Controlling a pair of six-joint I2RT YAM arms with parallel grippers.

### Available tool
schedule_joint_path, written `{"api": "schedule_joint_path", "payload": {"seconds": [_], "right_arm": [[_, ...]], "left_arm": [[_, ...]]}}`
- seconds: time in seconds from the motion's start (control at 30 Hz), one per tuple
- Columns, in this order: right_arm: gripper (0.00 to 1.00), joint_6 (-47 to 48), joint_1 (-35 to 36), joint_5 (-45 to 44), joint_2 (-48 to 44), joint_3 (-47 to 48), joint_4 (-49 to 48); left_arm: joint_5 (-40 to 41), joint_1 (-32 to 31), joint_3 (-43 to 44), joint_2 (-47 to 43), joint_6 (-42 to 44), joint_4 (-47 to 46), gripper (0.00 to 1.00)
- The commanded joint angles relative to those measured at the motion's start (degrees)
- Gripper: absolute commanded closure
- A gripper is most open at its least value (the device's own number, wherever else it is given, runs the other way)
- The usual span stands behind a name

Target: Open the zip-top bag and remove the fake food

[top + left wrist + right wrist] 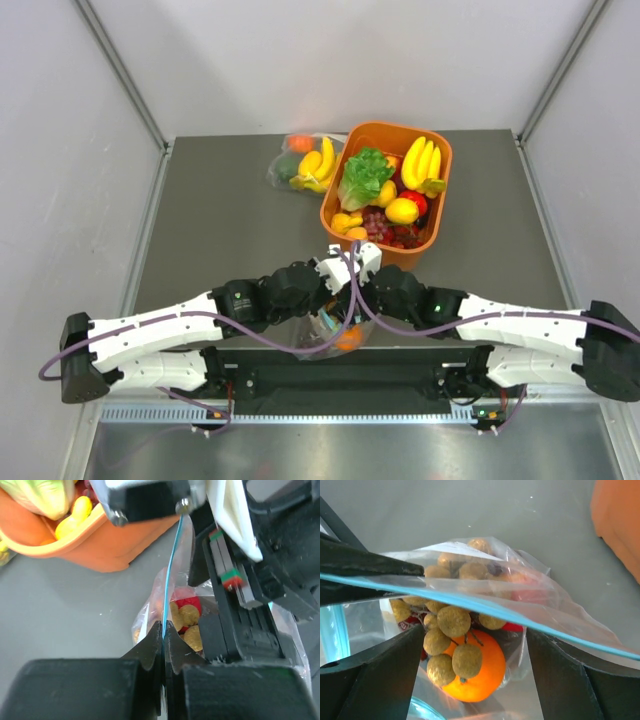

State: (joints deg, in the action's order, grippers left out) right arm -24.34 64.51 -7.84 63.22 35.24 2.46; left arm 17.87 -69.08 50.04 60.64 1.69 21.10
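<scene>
Left gripper (pixel 163 642) pinched tight on the teal zip strip (pixel 170 580) of the zip-top bag (pixel 545 605). Right gripper (pixel 475 632) jaws wide, straddling the bag mouth, nothing held. Bag at 6 o'clock from the basket (pixel 335 215). Inside it: longan bunch (pixel 452 625), orange (pixel 487 677), red apple (pixel 189 603).

A matte dark grey table (pixel 215 215) sits boxed in by plain pale walls (pixel 340 60) on the left, right and far sides, slim metal struts (pixel 122 75) at the far corners, a shiny metal sheet (pixel 340 455) along its near edge.
</scene>
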Motion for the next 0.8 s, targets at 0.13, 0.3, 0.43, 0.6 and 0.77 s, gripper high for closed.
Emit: {"api": "schedule_joint_path", "payload": {"seconds": [0.13,0.3,0.43,0.6,0.77], "right_arm": [[0.08,-2.11,2.46,4.40,6.20,-0.53,-10.98],[0.07,-5.36,3.51,7.30,10.34,-2.98,-18.44],[0.14,-6.77,3.87,7.49,13.67,-3.95,-23.02],[0.60,-8.09,3.96,6.26,15.53,-4.66,-25.49],[0.92,-8.27,4.04,2.40,11.32,-6.41,-23.12]], "left_arm": [[-0.20,0.26,1.02,-0.61,0.68,-0.80,1.00],[-0.55,0.26,1.02,-0.88,0.59,-0.80,1.00],[-0.82,0.26,1.02,-1.05,0.59,-0.80,1.00],[-0.73,0.26,1.02,-1.49,0.59,-0.71,1.00],[-0.47,0.26,0.93,-2.19,0.68,-0.80,1.00]]}}
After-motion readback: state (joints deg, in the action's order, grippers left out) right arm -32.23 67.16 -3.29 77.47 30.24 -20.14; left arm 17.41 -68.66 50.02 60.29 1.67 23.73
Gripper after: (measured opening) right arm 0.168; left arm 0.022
